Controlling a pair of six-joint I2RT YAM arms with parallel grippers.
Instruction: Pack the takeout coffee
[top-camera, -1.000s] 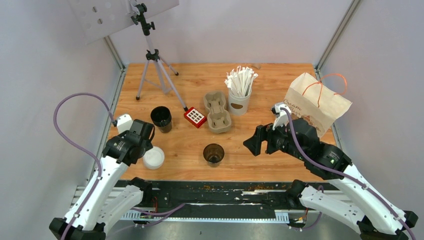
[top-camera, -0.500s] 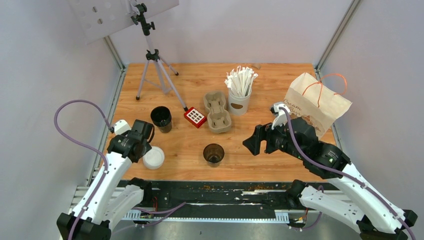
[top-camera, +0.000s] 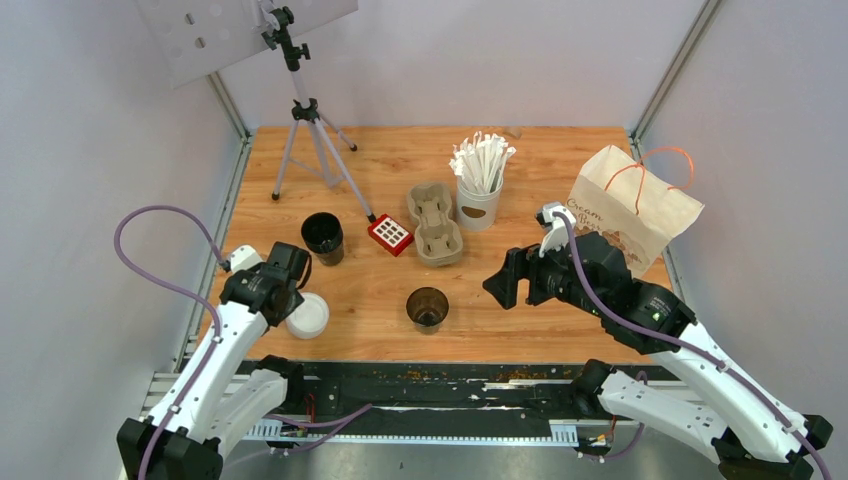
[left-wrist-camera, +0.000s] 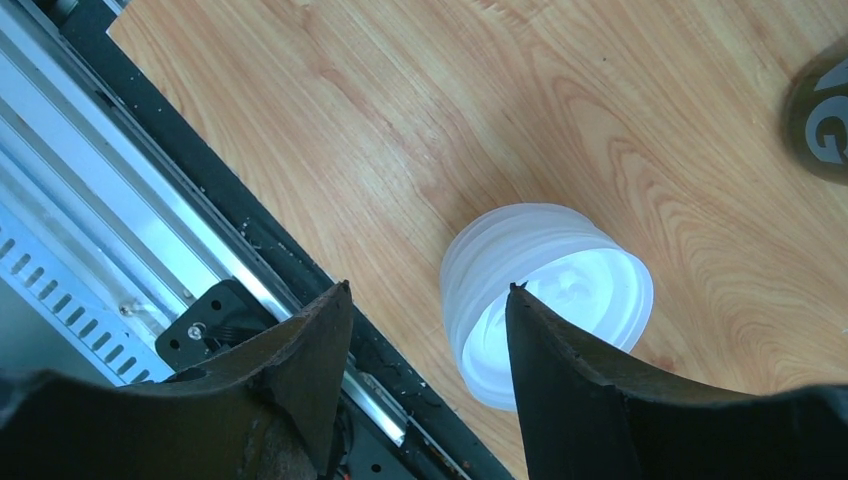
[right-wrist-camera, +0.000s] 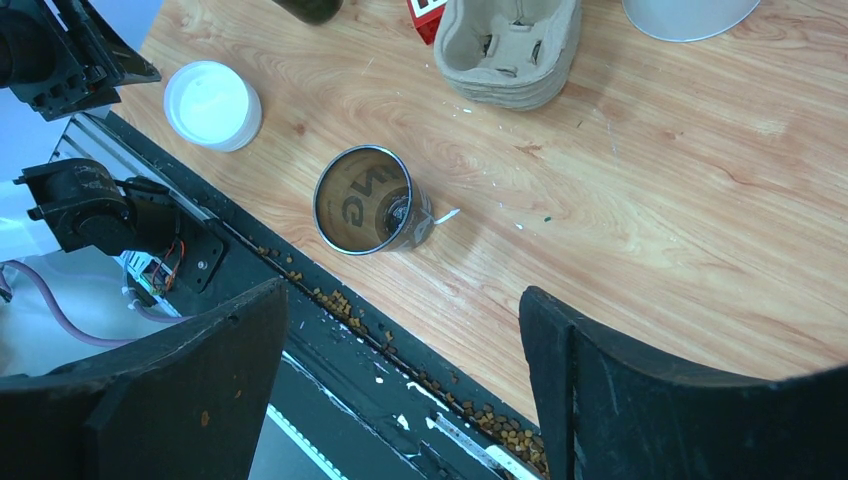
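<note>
**Though Poised, Nothing Is Held**

As the left gripper (left-wrist-camera: 430, 290) hangs over the white lids (left-wrist-camera: 545, 290) at the front-left of the table (top-camera: 560, 170), its fingers (left-wrist-camera: 560, 380) are spread wide, the stack showing partly between them. The right gripper (right-wrist-camera: 400, 290), spread wide too, hovers to the right of the near cup (right-wrist-camera: 365, 200), open-topped at centre front. The far cup (top-camera: 322, 237) stands left of the pulp tray (top-camera: 435, 222), not touching it.

Wooden table (top-camera: 380, 290): tripod (top-camera: 310, 120) at back left. Red keypad (top-camera: 390, 234) just beside pulp tray (top-camera: 437, 222). Cup of wrapped sticks (top-camera: 479, 205) just right of the tray. Paper bag (top-camera: 632, 205) at right.
</note>
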